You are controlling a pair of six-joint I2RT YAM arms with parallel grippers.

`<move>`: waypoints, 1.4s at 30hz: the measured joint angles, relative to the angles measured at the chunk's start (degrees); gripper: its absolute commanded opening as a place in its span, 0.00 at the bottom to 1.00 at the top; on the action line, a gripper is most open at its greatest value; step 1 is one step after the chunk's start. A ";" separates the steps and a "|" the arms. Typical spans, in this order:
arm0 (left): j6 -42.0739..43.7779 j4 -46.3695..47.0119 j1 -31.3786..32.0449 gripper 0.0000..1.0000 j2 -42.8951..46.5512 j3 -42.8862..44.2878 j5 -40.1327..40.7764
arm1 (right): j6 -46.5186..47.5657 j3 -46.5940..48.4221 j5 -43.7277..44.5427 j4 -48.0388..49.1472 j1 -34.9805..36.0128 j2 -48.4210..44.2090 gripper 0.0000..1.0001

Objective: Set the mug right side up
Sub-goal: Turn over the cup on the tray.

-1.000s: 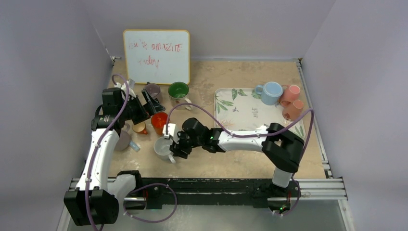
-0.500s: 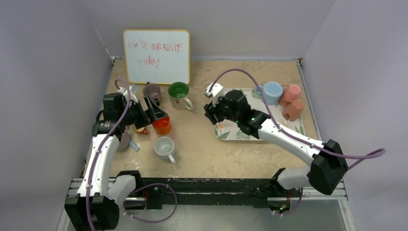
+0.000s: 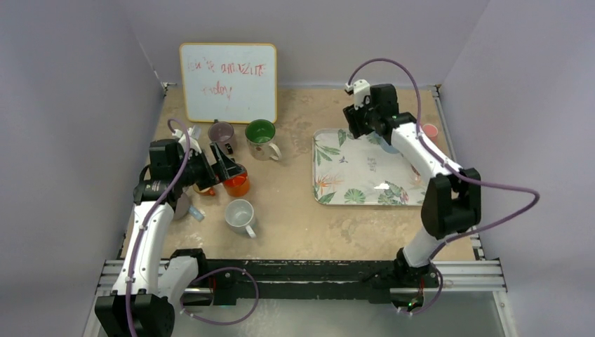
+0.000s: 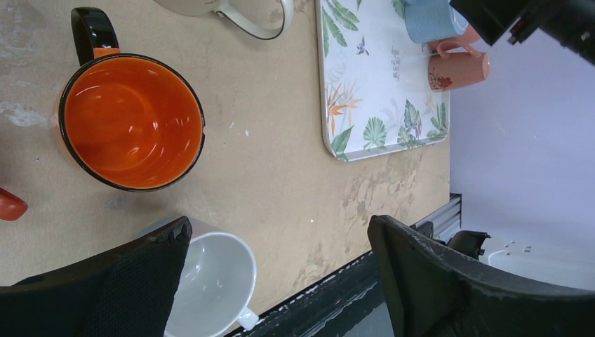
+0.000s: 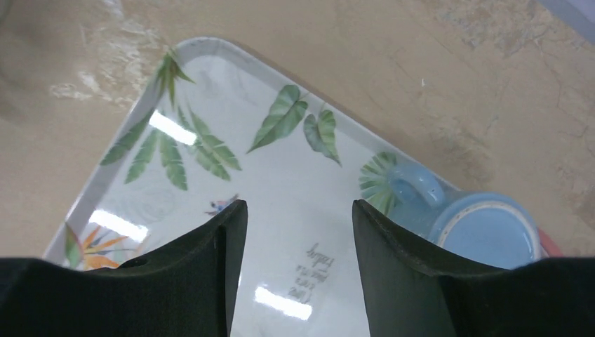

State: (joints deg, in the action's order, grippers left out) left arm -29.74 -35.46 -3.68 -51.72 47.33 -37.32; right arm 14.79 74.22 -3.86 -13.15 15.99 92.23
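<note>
Standing at the far edge of the tray (image 3: 351,175), the blue mug (image 5: 484,235) shows us its flat bottom upward, as far as we can tell. Our right gripper (image 5: 298,217) hangs over the tray near it, fingers spread apart and empty. Our left gripper (image 4: 279,225) is also spread wide, grasping nothing, above the upright orange mug (image 4: 132,121) and white mug (image 4: 210,284).

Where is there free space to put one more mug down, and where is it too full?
Free: the bare table between the white mug and the tray, and the tray's left half. Crowded: the left side around the orange mug and green mug, and the tray's far right corner by the blue mug.
</note>
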 measured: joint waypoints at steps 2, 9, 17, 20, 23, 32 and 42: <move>0.31 0.00 0.00 0.96 0.28 0.00 0.00 | 2.08 4.92 -1.66 -3.19 -2.62 4.31 0.58; 0.44 -0.04 0.00 0.96 0.44 0.00 0.00 | 9.03 18.93 -2.71 -13.92 -7.10 15.65 0.55; 0.46 -0.22 0.00 0.96 0.44 0.00 0.02 | 18.51 27.21 -0.13 -22.93 -7.43 22.45 0.53; 0.48 -0.24 0.00 0.96 0.42 0.00 0.02 | 20.44 30.95 -0.17 -25.86 -7.76 24.94 0.52; 0.50 -0.26 0.00 0.96 0.44 0.00 0.02 | 22.10 35.54 -0.17 -28.15 -8.17 28.13 0.53; 0.87 -0.28 0.00 0.96 -0.13 0.00 0.00 | 25.24 41.68 1.95 -34.67 -9.33 35.65 0.51; 0.87 -0.28 0.00 0.96 -0.72 0.00 -0.22 | 29.46 45.09 5.22 -38.77 -9.70 39.21 0.46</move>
State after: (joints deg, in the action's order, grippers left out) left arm -28.86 -35.75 -3.68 -52.45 47.33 -37.54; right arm 44.25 119.31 1.37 -51.92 6.28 131.44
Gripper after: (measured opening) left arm 0.963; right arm 0.482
